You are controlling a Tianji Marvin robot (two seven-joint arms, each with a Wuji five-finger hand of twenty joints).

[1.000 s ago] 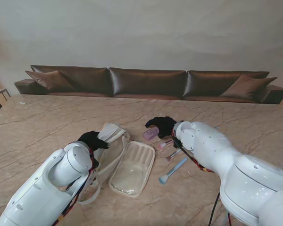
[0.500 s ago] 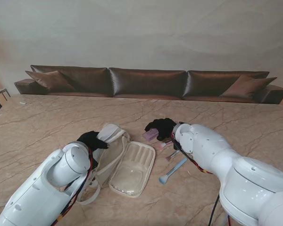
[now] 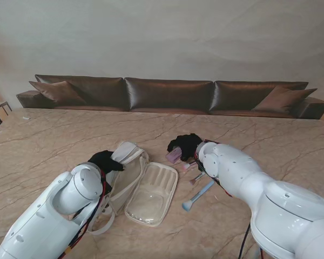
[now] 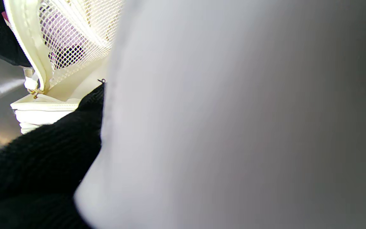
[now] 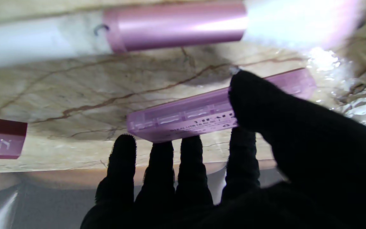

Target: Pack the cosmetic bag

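The cream cosmetics bag (image 3: 150, 191) lies unzipped and spread flat in front of me. My left hand (image 3: 105, 160) in its black glove grips the bag's raised left flap (image 3: 127, 151); the left wrist view shows the mesh pocket (image 4: 75, 38) and a blurred white flap close to the lens. My right hand (image 3: 185, 144) is over a flat pink case (image 3: 174, 155) just right of the bag. In the right wrist view the thumb (image 5: 253, 95) presses on the pink case (image 5: 183, 119) while the fingertips (image 5: 159, 152) meet its opposite edge, and the case tilts off the marble.
A blue brush (image 3: 197, 196) and two pink brushes (image 3: 197, 177) lie right of the bag, under my right forearm. One of the pink brushes (image 5: 175, 25) and a dark pink labelled item (image 5: 0, 136) lie near the case. A brown sofa (image 3: 167, 94) runs along the table's far edge.
My right hand has drawn slightly nearer to me and is closing on the pink case, which is now tilted. The left hand and the bag have stayed put.
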